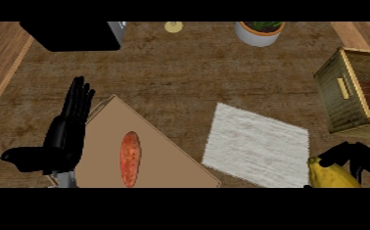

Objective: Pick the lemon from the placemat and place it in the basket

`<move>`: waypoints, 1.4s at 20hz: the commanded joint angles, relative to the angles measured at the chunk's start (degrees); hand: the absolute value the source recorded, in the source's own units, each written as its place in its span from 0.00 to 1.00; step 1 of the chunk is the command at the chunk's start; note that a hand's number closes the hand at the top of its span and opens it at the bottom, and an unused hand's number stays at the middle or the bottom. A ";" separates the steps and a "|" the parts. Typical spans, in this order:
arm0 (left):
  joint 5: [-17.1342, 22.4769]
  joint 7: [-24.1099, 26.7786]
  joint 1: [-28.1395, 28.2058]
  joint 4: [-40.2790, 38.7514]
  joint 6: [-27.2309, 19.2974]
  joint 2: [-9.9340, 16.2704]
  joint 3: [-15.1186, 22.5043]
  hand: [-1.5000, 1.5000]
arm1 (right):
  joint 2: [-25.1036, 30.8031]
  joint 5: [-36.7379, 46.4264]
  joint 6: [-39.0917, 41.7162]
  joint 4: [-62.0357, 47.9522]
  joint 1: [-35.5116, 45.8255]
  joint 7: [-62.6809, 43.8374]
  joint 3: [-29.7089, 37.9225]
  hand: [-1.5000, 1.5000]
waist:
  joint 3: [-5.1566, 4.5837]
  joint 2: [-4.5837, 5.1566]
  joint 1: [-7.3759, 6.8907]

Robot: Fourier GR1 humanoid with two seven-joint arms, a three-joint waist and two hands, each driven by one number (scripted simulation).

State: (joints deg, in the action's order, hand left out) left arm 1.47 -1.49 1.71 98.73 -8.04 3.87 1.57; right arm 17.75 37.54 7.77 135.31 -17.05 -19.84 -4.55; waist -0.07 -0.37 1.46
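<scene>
While straight-fingered left robot hand (66, 126) beside cutting board (162, 155), right robot hand (345, 156) curled round lemon (331, 174).

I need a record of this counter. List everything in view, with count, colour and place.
Counter: one, brown wood grain, fills the view.
Placemat: one, white-grey, lower right of centre.
Lemon: one, yellow, bottom right, in the right hand.
Basket: one, olive-brown, right edge.
Board: one, tan, lower left.
Sausage: one, reddish-orange, lying on the board.
Black box: one, top left.
Plant pot: one, white with orange rim and green leaves, top, right of centre.
Small yellow thing: one, top centre; cannot tell what.
Left hand: black, open, fingers up, left of the board.
Right hand: black, curled round the lemon, bottom right.
</scene>
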 commanded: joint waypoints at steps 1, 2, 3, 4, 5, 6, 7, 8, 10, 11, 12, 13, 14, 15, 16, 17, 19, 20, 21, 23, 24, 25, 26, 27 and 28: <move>-0.20 0.10 -0.79 -0.15 -0.16 -0.37 0.20 0.50 | 0.29 -10.86 5.42 14.11 -1.36 -8.59 8.24 1.00 | 0.00 0.11 -0.08; 0.40 0.35 0.13 0.06 0.76 0.59 -0.55 0.50 | -0.28 -10.63 4.53 12.90 -1.40 -8.03 10.15 1.00 | 0.02 0.09 -0.21; -0.38 1.31 0.65 -1.13 0.27 -0.43 0.45 0.50 | 1.55 -12.10 7.64 15.01 -1.72 -10.06 12.38 1.00 | -0.02 0.03 0.24; -0.01 -2.85 -0.78 2.47 0.05 0.88 -0.26 0.50 | 2.26 -12.91 9.49 14.50 0.34 -12.28 14.10 1.00 | 0.00 -0.03 -0.12; 1.79 -1.17 -3.93 -3.33 0.44 0.77 -2.85 0.50 | 3.26 -14.66 9.17 10.93 1.58 -9.21 18.38 1.00 | 0.01 0.21 0.20; 0.87 0.36 -2.10 -2.34 0.52 0.74 -2.05 0.50 | 4.78 -12.07 12.02 14.10 1.75 -13.15 18.86 1.00 | -0.03 0.12 -0.06; -0.01 -0.21 -2.49 -2.05 0.12 0.01 -0.73 0.50 | 6.89 -14.03 12.37 8.57 4.94 -9.84 23.78 1.00 | 0.03 0.21 -0.53; 0.50 -0.45 -0.64 -0.94 0.67 0.29 -0.70 0.50 | 7.65 -15.48 13.43 10.72 4.83 -10.52 26.29 1.00 | 0.00 -0.04 0.05; -2.41 3.99 -0.68 -4.38 -1.60 -2.88 1.61 0.50 | 9.76 -18.31 14.08 2.84 5.06 -3.96 33.81 1.00 | 0.07 0.08 0.21; -0.69 5.78 1.74 -4.10 1.11 -1.64 1.03 0.50 | 9.55 -17.45 16.07 3.70 8.91 -9.74 32.63 1.00 | 0.02 0.21 -0.85; 0.25 -0.53 -1.97 -1.40 1.11 0.43 -0.60 0.50 | 10.90 -20.71 16.39 -0.52 9.64 -6.49 37.32 1.00 | 0.06 0.17 -0.71; 0.98 1.88 0.96 -0.32 1.82 0.37 -0.94 0.50 | 11.48 -21.31 17.85 0.92 10.68 -8.45 37.90 1.00 | 0.04 0.16 -0.99; -0.47 0.21 1.39 1.09 0.59 -1.06 1.28 0.50 | 11.79 -22.75 16.78 -4.58 12.39 -5.11 39.80 1.00 | 0.07 0.20 -1.14; 1.46 -0.66 -5.35 -3.68 1.45 1.30 -3.12 0.50 | 12.08 -24.77 17.34 -5.71 13.60 -6.39 40.86 1.00 | 0.05 0.29 -0.86; -1.10 -0.71 -1.95 -1.12 -0.32 -1.17 0.60 0.50 | 12.64 -26.30 18.56 -6.45 12.77 -5.38 43.74 1.00 | 0.07 0.24 -0.99; 0.56 0.48 -0.26 -1.03 1.46 -0.02 -0.72 0.50 | 13.09 -26.66 18.06 -10.98 11.46 0.18 46.91 1.00 | 0.09 0.23 -0.98; 1.03 -3.11 -2.12 1.33 1.68 1.07 -1.45 0.50 | 12.84 -20.72 15.46 -17.01 14.25 3.51 43.29 1.00 | 0.10 0.37 -1.62; 0.65 0.04 -1.14 -0.15 2.01 0.58 -1.33 0.50 | 13.78 -24.16 18.02 -16.77 13.04 3.70 47.30 1.00 | 0.08 0.32 -1.33; -0.46 1.91 -2.24 -3.85 1.05 -0.53 -0.95 0.50 | 15.00 -26.07 19.23 -19.00 11.91 6.69 50.43 1.00 | 0.08 0.32 -1.07; 1.54 1.23 0.35 -0.27 3.21 0.68 -1.89 0.50 | 14.03 -21.74 18.13 -21.22 13.12 8.04 47.58 1.00 | 0.07 0.34 -1.44; 0.46 0.40 3.23 3.90 2.46 -0.57 0.61 0.50 | 15.62 -20.81 17.36 -24.44 14.04 9.78 48.29 1.00 | 0.08 0.32 -1.61; -0.14 -2.53 -1.46 0.36 1.23 0.10 -0.87 0.50 | 16.66 -16.78 15.70 -28.67 15.34 12.67 45.50 1.00 | 0.10 0.43 -1.67; 2.00 4.15 -0.30 -3.77 3.85 0.04 -2.14 0.50 | 18.97 -16.03 15.64 -30.62 17.50 12.09 44.86 1.00 | 0.07 0.48 -1.78; -1.21 0.45 -1.07 -1.15 0.66 -1.61 0.37 0.50 | 17.17 -16.69 16.03 -31.07 15.62 15.01 46.13 1.00 | 0.08 0.39 -1.49; 3.38 -3.48 -3.69 0.17 3.11 1.60 -4.23 0.50 | 17.25 -14.69 15.13 -31.85 16.22 14.51 44.34 1.00 | 0.08 0.41 -1.61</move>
State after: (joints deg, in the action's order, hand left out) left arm 2.39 -1.76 0.45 98.15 -5.94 3.93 0.12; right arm 33.97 19.36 24.04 109.07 -2.09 -9.14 40.97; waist 0.01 0.00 -0.05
